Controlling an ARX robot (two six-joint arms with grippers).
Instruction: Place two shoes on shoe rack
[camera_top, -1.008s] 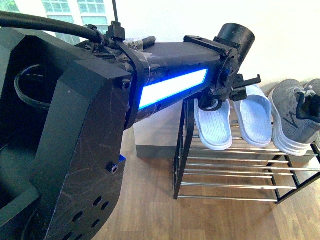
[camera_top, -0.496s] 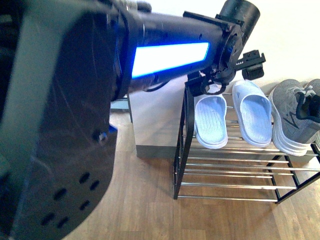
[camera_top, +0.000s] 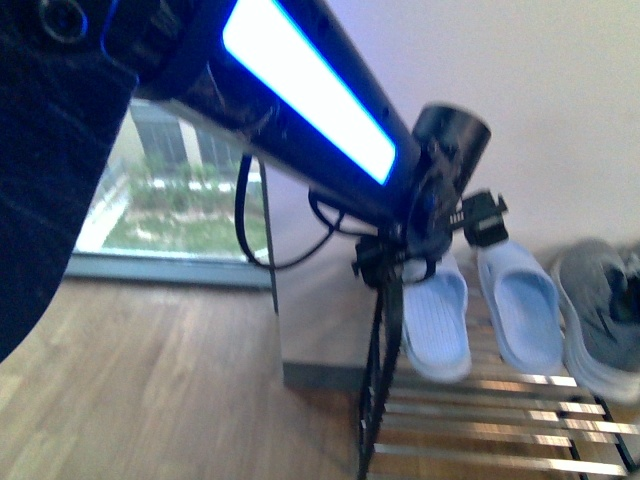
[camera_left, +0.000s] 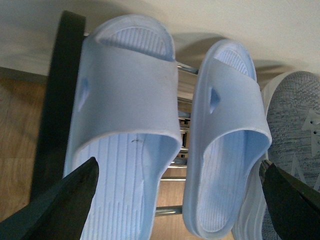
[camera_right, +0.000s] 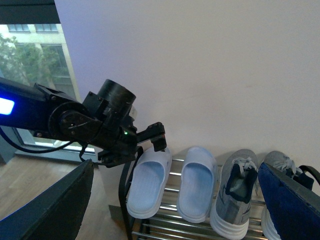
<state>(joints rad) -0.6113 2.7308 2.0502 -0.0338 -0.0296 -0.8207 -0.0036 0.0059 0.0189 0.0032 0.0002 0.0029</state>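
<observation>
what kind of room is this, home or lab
Probably a home entryway or a mock-up of one: a shoe rack against a plain wall holds slides and sneakers, on wood flooring, beside a window onto greenery.

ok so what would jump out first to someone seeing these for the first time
First the left arm with its glowing blue-white strip, crossing the front view towards the shoe rack. Its open tool hangs above the two pale blue slides on the rack's top bars, grey sneakers beside them against the wall.
</observation>
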